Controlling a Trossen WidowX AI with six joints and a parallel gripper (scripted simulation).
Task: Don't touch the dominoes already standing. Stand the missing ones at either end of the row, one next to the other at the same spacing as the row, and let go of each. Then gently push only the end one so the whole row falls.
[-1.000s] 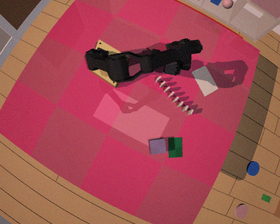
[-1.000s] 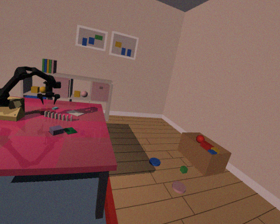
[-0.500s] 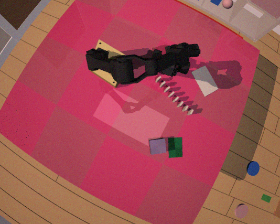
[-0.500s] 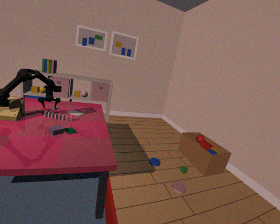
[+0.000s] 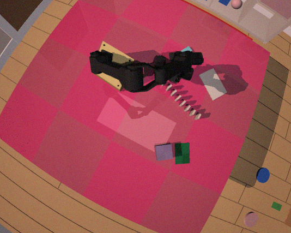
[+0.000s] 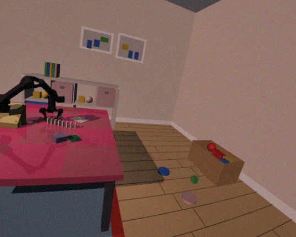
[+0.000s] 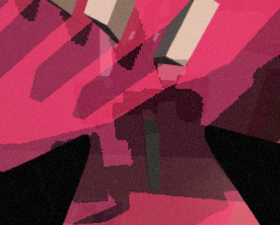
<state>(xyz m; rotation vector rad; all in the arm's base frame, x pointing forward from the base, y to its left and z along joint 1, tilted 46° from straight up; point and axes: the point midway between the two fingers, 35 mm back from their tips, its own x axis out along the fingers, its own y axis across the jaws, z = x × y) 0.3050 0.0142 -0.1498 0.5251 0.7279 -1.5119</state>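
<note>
Several pale dominoes [image 5: 182, 102] [image 6: 59, 122] [image 7: 199, 35] stand upright in an evenly spaced diagonal row. My gripper [image 6: 51, 117] [image 7: 147, 135] is open and empty, low over the table just beyond the row's end nearest the robot base; the arm partly hides that end in the top view. In the wrist view a narrow dark shape, which looks like a separate domino [image 7: 153, 158] in shadow, shows between and below the open fingers. It is turned differently from the row; I cannot tell whether it stands or lies. Nothing is gripped.
A teal block [image 5: 186, 49] [image 6: 56, 115] lies behind the gripper. A grey-white flat card [image 5: 211, 86] [image 6: 80, 119] lies right of the row. A lavender block [image 5: 163, 151] [image 6: 59, 137] and a green flat piece [image 5: 186, 159] [image 6: 75, 138] lie toward the front of the pink table.
</note>
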